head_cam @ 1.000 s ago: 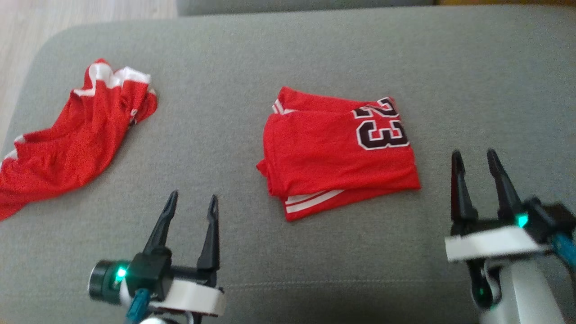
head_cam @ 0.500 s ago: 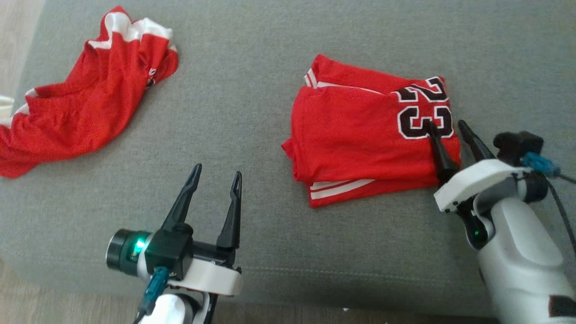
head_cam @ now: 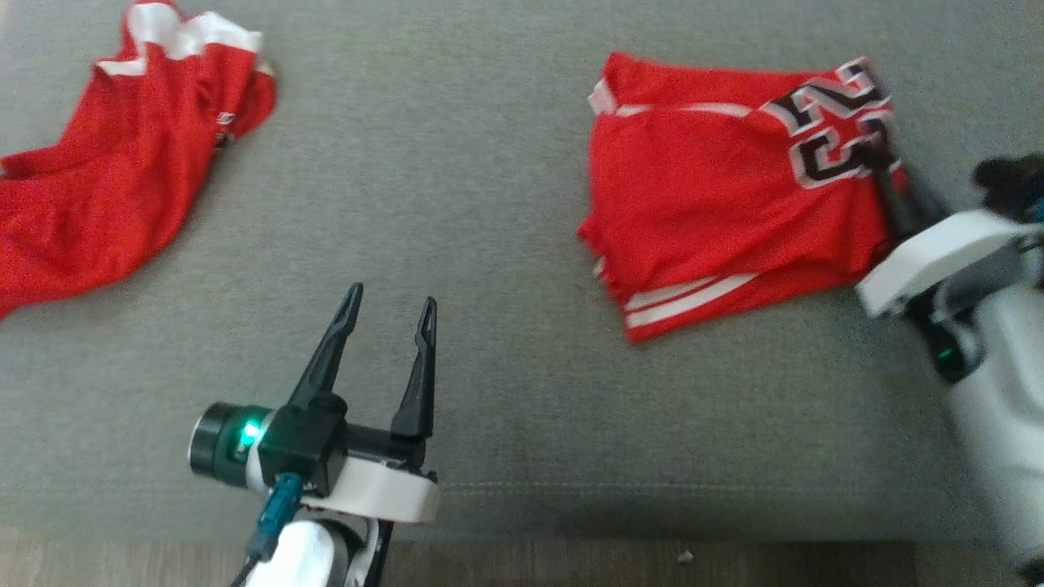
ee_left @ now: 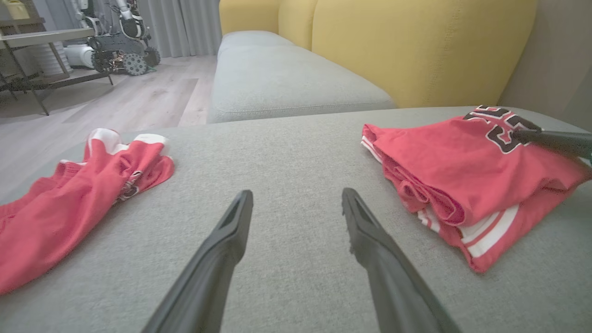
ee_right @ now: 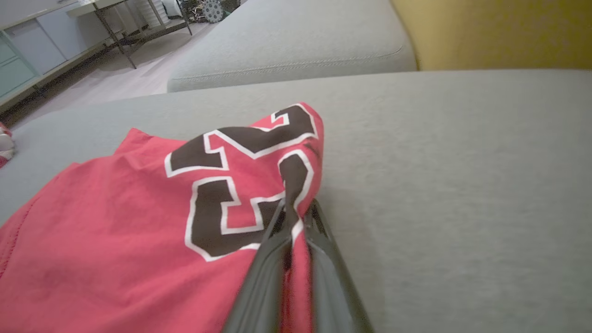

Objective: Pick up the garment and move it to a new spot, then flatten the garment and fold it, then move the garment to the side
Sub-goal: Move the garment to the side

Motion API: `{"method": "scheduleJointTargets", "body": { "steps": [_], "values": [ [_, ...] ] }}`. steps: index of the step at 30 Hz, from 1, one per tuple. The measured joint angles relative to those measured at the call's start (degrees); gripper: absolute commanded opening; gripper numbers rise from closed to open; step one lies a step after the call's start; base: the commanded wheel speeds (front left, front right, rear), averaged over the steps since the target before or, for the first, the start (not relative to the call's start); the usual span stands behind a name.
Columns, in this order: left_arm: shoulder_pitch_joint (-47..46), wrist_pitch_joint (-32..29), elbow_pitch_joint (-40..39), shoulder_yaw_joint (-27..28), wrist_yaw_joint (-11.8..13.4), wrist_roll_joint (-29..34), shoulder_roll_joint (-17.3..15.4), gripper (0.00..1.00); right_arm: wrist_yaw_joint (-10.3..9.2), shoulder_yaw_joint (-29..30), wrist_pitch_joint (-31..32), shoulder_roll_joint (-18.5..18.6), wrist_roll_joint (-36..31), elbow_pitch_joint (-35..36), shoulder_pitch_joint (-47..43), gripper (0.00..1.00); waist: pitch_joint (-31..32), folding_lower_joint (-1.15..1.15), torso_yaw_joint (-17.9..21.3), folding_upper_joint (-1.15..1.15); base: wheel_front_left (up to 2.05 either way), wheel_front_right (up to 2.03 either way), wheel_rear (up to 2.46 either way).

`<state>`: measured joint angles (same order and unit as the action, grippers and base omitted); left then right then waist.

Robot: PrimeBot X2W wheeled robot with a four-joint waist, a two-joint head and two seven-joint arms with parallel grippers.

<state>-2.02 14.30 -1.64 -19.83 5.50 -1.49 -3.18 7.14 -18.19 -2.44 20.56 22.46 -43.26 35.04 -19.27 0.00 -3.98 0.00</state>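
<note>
Pinching garment (ee_right: 115, 240) edge, right tool (ee_right: 297, 207): wrist view clear, head blurry.

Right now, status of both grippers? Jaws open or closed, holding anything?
Left gripper: jaws open, holding nothing.
Right gripper: jaws closed on the folded jersey, at its numbered edge.

We note a grey sofa seat (head_cam: 489, 204) as the supporting surface. At 10 o'clock in the head view, a crumpled red garment (head_cam: 106, 187) with white trim lies on it. In the left wrist view, yellow back cushions (ee_left: 416, 46) stand at 1 o'clock; wood flooring (ee_left: 138, 92) and a metal-framed table (ee_left: 46, 36) appear at 10 o'clock.
</note>
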Motion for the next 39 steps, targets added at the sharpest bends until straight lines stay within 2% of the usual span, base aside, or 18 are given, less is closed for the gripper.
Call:
{"method": "scheduleJointTargets", "body": {
  "steps": [10, 18, 23, 24, 25, 29, 33, 36, 39],
  "values": [
    [-4.88, 0.01, -2.03, 0.25, -1.03, 1.52, -1.34, 1.0, 0.0, 5.48, 3.28, 9.56, -0.88, 8.44, 3.36, 0.0, -6.29, 0.0, 6.34, 0.0, 0.0, 0.0, 0.0],
    [-7.18, 0.41, -3.42, -0.21, -1.02, 2.79, -3.7, 1.0, 0.0, 10.18, 5.32, 13.14, -1.0, 17.3, 4.69, 0.0, -11.11, 0.01, 11.13, 0.0, 0.0, 0.0, 0.0],
    [-9.26, 0.41, -3.82, -1.42, -0.87, 3.44, -5.12, 1.0, 0.0, 13.37, 7.75, 14.59, -5.04, 22.38, 4.93, 0.0, -13.79, 0.01, 14.15, 0.0, 0.0, 0.0, 0.0],
    [-9.5, 0.41, -3.93, -1.7, -0.69, 3.43, -5.26, 1.0, 0.0, 14.06, 8.13, 14.72, -5.78, 22.91, 4.94, 0.22, -14.25, 0.0, 14.61, 0.0, 0.0, 0.0, 0.0],
    [-9.73, 0.41, -3.94, -1.93, -0.52, 3.43, -5.37, 1.0, 0.0, 15.16, 8.16, 14.69, -6.64, 23.2, 4.98, 1.0, -14.65, 0.0, 15.0, 0.0, 0.0, 0.0, 0.0],
    [-10.51, 0.41, -3.82, -2.97, -0.38, 3.42, -5.88, 1.0, 0.0, 20.28, 7.77, 14.08, -12.37, 24.06, 5.22, 1.0, -15.59, 0.0, 15.73, 0.0, 0.0, 0.0, 0.0],
    [-10.95, 0.41, -3.57, -3.75, 0.26, 3.23, -5.95, 1.0, 0.0, 23.7, 4.63, 11.21, -20.76, 26.46, 5.22, 1.0, -14.93, 0.0, 14.82, 0.0, 0.0, 0.0, 0.0],
    [-10.98, 0.41, -3.15, -3.86, 0.9, 2.59, -5.98, 1.0, 0.0, 24.28, 2.45, 6.81, -24.7, 29.05, 5.06, 1.0, -13.66, 0.0, 13.95, 0.0, 0.0, 0.0, 0.0],
    [-10.92, 0.41, -2.77, -4.1, 1.67, 2.33, -5.81, 1.0, 0.0, 22.62, 0.75, 2.0, -25.57, 30.49, 3.44, 1.0, -11.8, 0.0, 12.95, 0.0, 0.0, 0.0, 0.0]
  ]
}}
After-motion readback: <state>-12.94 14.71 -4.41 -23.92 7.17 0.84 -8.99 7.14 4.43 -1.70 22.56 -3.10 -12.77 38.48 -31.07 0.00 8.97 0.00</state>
